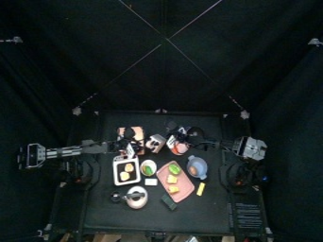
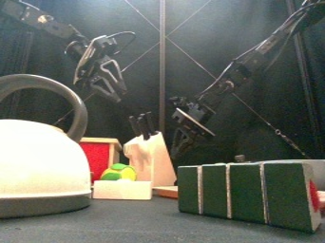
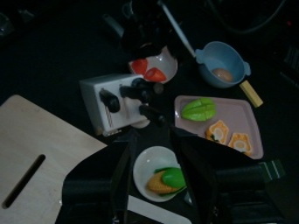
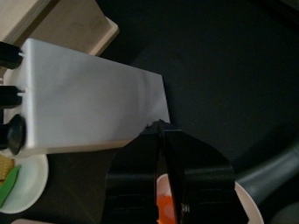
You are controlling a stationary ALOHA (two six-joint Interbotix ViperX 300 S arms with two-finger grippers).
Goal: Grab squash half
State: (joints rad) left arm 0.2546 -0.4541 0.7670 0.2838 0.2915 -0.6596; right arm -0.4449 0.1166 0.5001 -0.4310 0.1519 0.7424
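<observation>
Squash half, as we read it, is the orange-red piece lying in the white bowl toward the far middle of the counter, just right of the white knife block. We take this piece for the task's thing by its colour and place only; its shape is too small and too hidden for us to be sure. The right gripper reaches in from the right and hangs tilted over that bowl, close beside the knife block. In its own wrist view we see the orange piece low between its fingers, which stand only narrowly apart, but we cannot tell whether they press on the piece or merely flank it. The left gripper hangs high above the left part of the counter, well apart from the bowl, its fingers spread wide with nothing between them. From its wrist we look down on a pale wooden toaster on the left, a pink plate carrying a green piece and orange pieces, and a blue bowl to the right of the white one. Nearest the front edge stand a white kettle on the left, a small white block just beside it with a bowl of green and yellow pieces behind, and a row of green blocks on the right.
</observation>
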